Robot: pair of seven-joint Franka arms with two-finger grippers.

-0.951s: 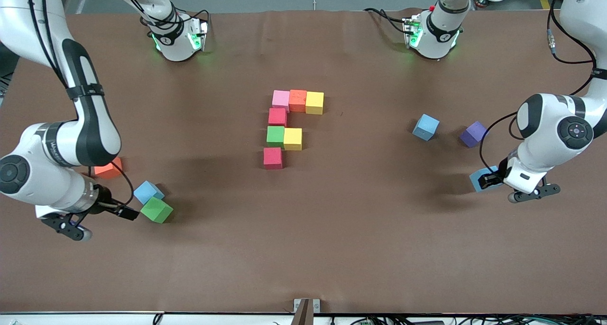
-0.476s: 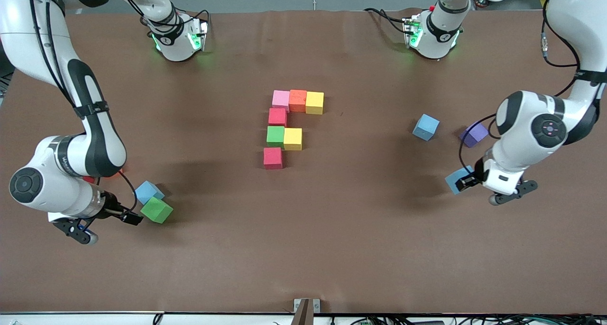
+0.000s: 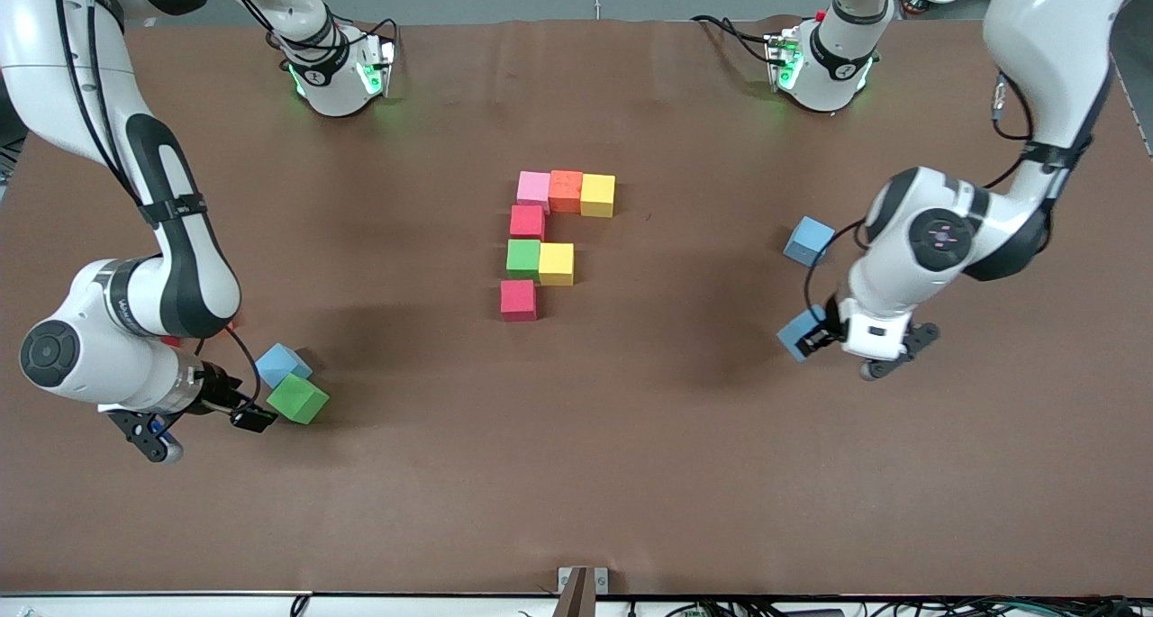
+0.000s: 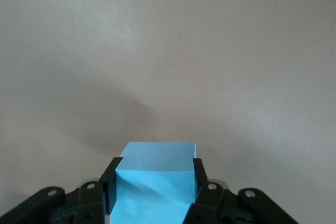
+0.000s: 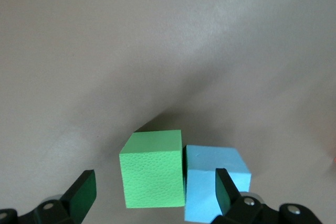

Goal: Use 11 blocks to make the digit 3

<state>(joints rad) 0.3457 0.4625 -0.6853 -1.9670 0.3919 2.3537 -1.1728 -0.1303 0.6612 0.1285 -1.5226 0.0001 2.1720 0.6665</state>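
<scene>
— Where is the held cube (image 4: 155, 187)?
— Between the left gripper (image 4: 155, 169) fingers (image 4: 109, 177), above the table (image 4: 157, 51).
— And the right gripper (image 5: 153, 182)?
— Its spread fingers (image 5: 84, 192) flank the near cube (image 5: 152, 169); the neighbour cube (image 5: 210, 163) touches it, beside one finger.

Left tool (image 3: 815, 340) grips blue cube (image 3: 796, 332) (airborne); right tool (image 3: 245, 412) open beside green cube (image 3: 297, 399).

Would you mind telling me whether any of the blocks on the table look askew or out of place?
The seven placed blocks sit square. The loose ones are askew: the green block and blue block by the open right gripper lie turned, touching. Another blue block sits rotated. The left gripper holds a third blue block.
</scene>
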